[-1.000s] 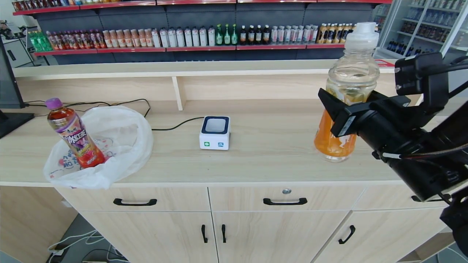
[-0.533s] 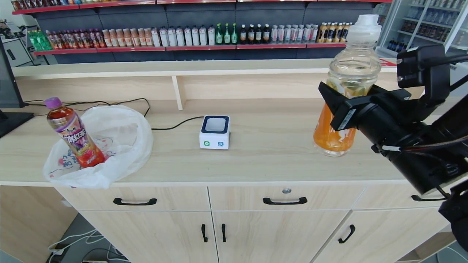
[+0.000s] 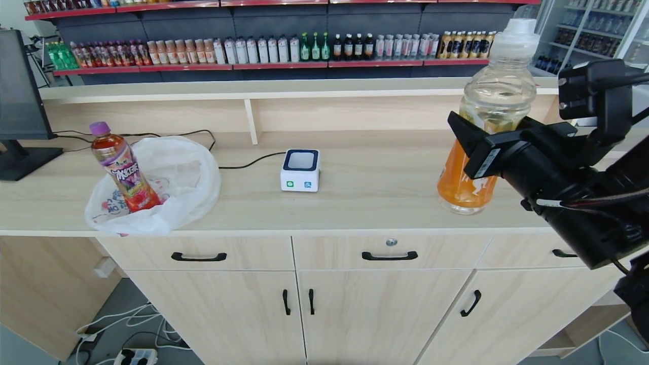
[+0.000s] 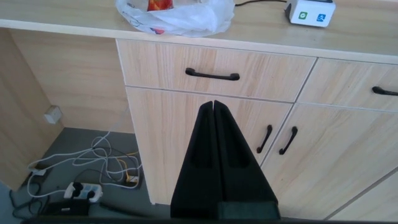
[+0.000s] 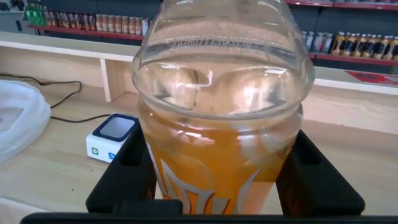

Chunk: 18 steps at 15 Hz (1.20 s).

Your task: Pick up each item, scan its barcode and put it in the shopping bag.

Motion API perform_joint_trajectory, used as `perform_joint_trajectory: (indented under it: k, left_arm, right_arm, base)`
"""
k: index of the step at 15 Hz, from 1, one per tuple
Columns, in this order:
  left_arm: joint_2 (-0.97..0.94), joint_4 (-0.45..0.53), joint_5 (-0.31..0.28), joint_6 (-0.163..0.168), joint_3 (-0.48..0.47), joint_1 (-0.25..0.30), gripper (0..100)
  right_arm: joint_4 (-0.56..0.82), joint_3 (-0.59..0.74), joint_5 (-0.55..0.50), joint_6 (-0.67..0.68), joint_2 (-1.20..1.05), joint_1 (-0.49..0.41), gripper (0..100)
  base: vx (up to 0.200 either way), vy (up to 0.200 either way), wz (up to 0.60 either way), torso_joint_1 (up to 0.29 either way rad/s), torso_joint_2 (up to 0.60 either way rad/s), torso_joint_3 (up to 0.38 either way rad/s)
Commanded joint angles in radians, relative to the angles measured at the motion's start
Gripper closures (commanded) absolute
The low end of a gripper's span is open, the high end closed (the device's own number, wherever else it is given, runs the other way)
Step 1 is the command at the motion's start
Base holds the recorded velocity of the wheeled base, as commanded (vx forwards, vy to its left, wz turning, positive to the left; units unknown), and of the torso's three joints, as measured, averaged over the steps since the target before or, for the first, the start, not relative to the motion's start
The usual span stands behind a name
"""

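My right gripper (image 3: 481, 147) is shut on a large orange drink bottle (image 3: 489, 121) with a white cap, holding it upright at the counter's right end, its base just at or above the surface. In the right wrist view the black fingers (image 5: 124, 168) flank the bottle (image 5: 217, 124). The white barcode scanner (image 3: 300, 170) sits mid-counter, left of the bottle. A white shopping bag (image 3: 177, 172) lies open at the left with a red tea bottle (image 3: 124, 172) leaning in it. My left gripper (image 4: 214, 106) is shut and empty, low in front of the cabinet doors.
A dark monitor (image 3: 20, 101) stands at the counter's far left. A black cable (image 3: 243, 163) runs from the scanner toward the bag. A raised ledge (image 3: 284, 91) backs the wooden counter (image 3: 375, 203). Drawers and doors with black handles sit below.
My right gripper raised the orange bottle slightly. The head camera then shifted, so the whole scene sits higher and further right in the picture.
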Motion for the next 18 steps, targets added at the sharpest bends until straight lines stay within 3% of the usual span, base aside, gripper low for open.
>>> perform_joint_trajectory:
  k: [1,16,18]
  left_arm:
    - [0.002,0.0,0.001,0.0,0.0,0.0,100]
    - [0.002,0.0,0.001,-0.002,0.0,0.0,100]
    - [0.0,0.0,0.001,-0.002,0.0,0.0,100]
  right_arm:
    - [-0.004,-0.004,-0.001,-0.001,0.0,0.003,100]
    - [-0.036,0.031,0.01,-0.026,-0.018,0.013,100]
    - [-0.044,0.039,0.01,-0.014,-0.029,0.016,100]
  base:
    - [0.0,0.2,0.0,0.032,0.01,-0.007]
    - [0.0,0.2,0.0,0.003,0.0,0.003]
    - [0.0,0.0,0.0,0.0,0.0,0.0]
